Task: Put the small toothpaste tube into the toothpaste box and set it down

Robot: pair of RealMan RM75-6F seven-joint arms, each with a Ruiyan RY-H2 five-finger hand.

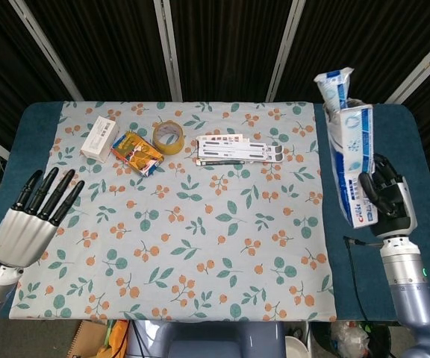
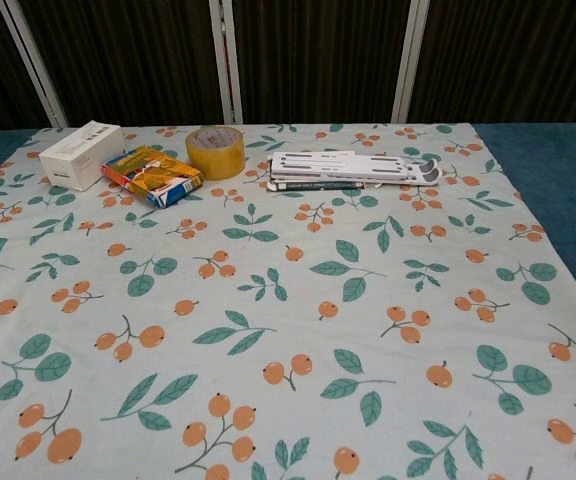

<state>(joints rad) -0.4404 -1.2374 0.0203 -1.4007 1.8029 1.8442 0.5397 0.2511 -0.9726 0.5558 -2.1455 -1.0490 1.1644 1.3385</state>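
Right hand [image 1: 386, 199] grips the toothpaste box [image 1: 354, 165], the small toothpaste tube [image 1: 334, 86] protruding from its far end; left hand [image 1: 33, 218] empty, fingers spread.

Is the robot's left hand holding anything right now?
No. In the head view the left hand hangs over the table's left edge with its fingers spread and nothing in them.

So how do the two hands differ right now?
The right hand grips the toothpaste box, tube sticking out the top, held upright at the table's right side. The left hand holds nothing, fingers spread, at the left edge of the cloth. Neither shows in the chest view.
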